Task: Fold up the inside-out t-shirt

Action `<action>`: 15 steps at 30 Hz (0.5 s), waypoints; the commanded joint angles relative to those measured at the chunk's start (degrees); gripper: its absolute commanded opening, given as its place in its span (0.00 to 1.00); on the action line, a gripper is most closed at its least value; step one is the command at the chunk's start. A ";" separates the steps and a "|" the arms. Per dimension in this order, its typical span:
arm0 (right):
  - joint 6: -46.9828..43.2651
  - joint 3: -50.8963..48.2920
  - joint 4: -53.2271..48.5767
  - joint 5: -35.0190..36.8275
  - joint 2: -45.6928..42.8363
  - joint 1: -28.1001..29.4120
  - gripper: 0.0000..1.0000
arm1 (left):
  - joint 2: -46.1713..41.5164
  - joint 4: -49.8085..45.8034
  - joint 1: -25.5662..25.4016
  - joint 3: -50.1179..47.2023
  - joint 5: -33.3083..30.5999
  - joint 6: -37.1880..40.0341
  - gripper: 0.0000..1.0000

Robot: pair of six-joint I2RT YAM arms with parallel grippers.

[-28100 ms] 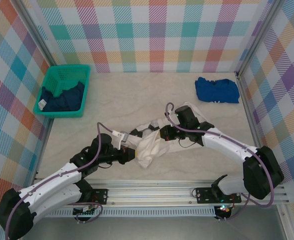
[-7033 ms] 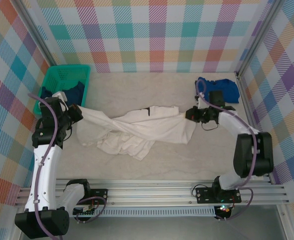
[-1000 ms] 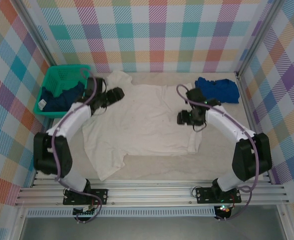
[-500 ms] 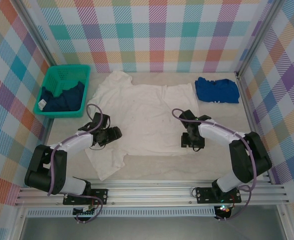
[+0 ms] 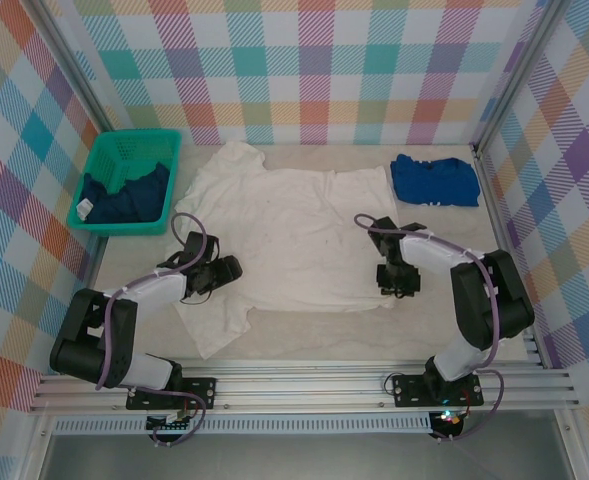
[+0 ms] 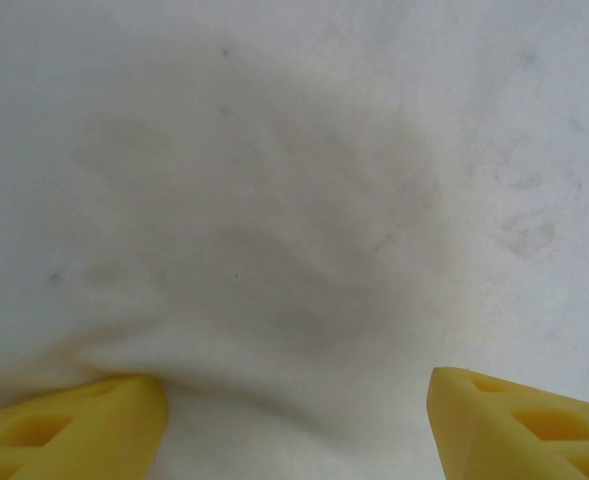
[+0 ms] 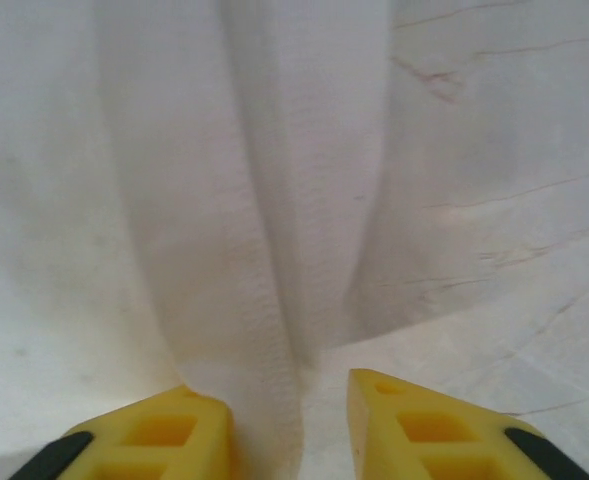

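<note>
Left gripper (image 5: 226, 268) rests at the 8 o'clock edge of the inside-out t-shirt (image 5: 294, 235), spread wide, with cloth mounded between its yellow fingers (image 6: 69, 425). Right gripper (image 5: 397, 287) sits at the hem's 4 o'clock corner, narrowly astride a raised fold; I cannot tell whether it pinches. The t-shirt lies flat at the middle of the pale counter (image 5: 304, 335). A green basket (image 5: 134, 135) holding a navy garment (image 5: 124, 195) stands at 10 o'clock, and a folded blue shirt (image 5: 434, 180) lies at 2 o'clock.
</note>
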 commanded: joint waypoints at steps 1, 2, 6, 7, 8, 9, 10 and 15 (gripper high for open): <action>-2.42 1.78 -4.00 1.42 0.93 -2.27 0.26 | 3.05 -1.40 0.96 -3.47 0.81 0.04 0.72; -2.86 1.96 -4.35 1.77 1.14 -3.06 0.23 | 3.05 -1.18 1.05 -3.61 0.97 0.02 0.72; -3.99 2.20 -4.49 0.49 1.77 -5.80 0.12 | 3.66 -0.24 1.05 -3.90 1.60 0.19 0.72; -4.21 2.71 -4.93 0.69 1.94 -6.09 0.09 | 3.88 0.07 1.12 -3.92 1.82 0.09 0.72; -4.50 3.28 -5.26 1.15 1.95 -6.30 0.07 | 4.11 0.26 1.12 -3.99 2.08 0.12 0.72; -4.76 3.83 -5.60 1.69 1.95 -6.39 0.05 | 4.40 0.39 1.14 -4.01 2.20 0.15 0.72; -5.12 4.51 -6.23 2.21 1.91 -6.70 0.03 | 4.55 0.53 1.14 -3.99 2.30 0.11 0.72; -7.57 8.28 -9.37 6.19 0.96 -7.96 0.00 | 5.10 0.76 1.15 -4.01 2.75 0.15 0.72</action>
